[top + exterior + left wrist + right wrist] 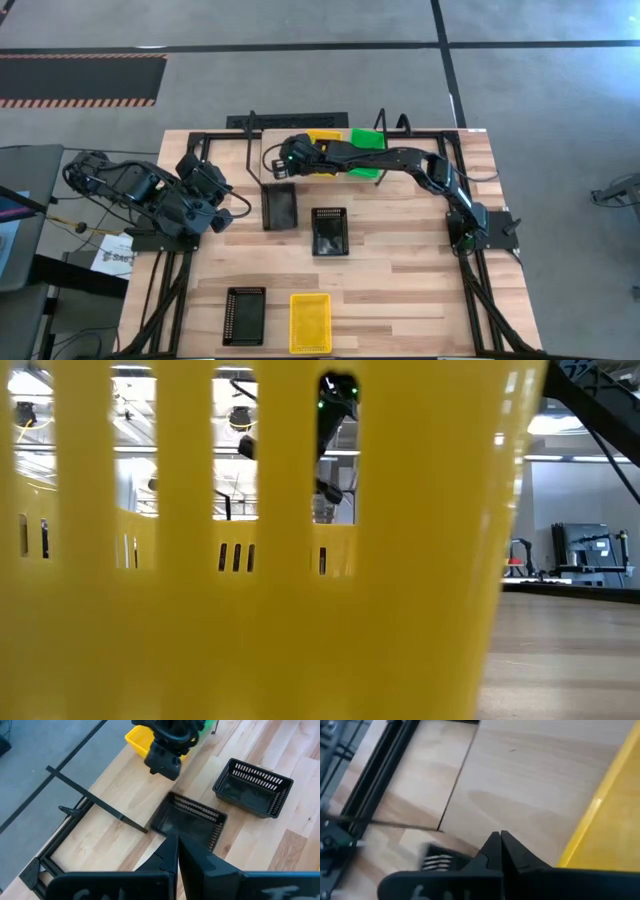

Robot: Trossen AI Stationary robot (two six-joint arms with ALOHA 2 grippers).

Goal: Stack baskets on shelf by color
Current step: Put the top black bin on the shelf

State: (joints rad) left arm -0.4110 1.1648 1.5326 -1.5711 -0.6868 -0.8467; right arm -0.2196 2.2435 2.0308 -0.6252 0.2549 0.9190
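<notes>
- Right gripper, closed and empty, hovers over the shelf's left end, beside the yellow basket and green basket there.
- Risk: dropping closed, it could knock the black basket just below, or catch the rack's wire.
- Left gripper, closed, waits at the left edge.
- More baskets lie apart: black, black, yellow.
</notes>
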